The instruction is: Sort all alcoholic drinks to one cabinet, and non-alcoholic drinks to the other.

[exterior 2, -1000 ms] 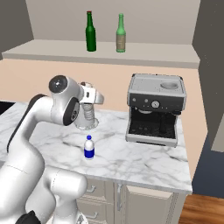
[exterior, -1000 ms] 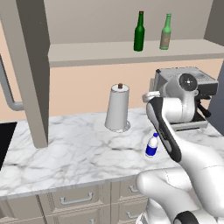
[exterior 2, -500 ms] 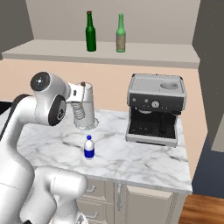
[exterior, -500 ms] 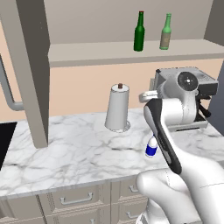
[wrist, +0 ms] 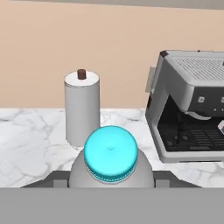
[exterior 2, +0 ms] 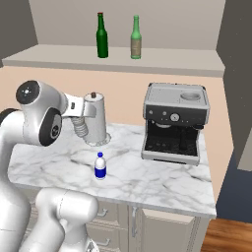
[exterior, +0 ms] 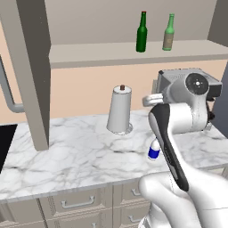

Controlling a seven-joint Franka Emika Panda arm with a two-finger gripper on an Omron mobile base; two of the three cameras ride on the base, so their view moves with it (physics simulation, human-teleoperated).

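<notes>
My gripper (wrist: 111, 177) is shut on a clear stubby plastic bottle with a pale teal cap (wrist: 110, 153), one of the non-alcoholic drinks; the cap faces the hand camera. In the right base view the held bottle (exterior 2: 81, 129) hangs just left of the paper towel roll. The other non-alcoholic drink, a white bottle with a blue label (exterior: 154, 149) (exterior 2: 100, 166), stands upright on the marble counter. The alcoholic drinks, a dark green glass bottle (exterior: 141, 33) (exterior 2: 102, 37) and a paler olive one (exterior: 168, 33) (exterior 2: 136, 38), stand side by side on the high shelf.
A paper towel roll (exterior: 120, 110) (wrist: 82, 107) stands at the back of the counter (exterior 2: 162, 182). An espresso machine (exterior 2: 174, 123) (wrist: 192, 105) occupies the right end. A tall grey cabinet panel (exterior: 31, 67) rises at the left. Drawers run below the counter edge.
The arm's elbow has swung left in the right base view, and the hand with the held bottle has shifted a little left. The bottle on the counter has not moved.
</notes>
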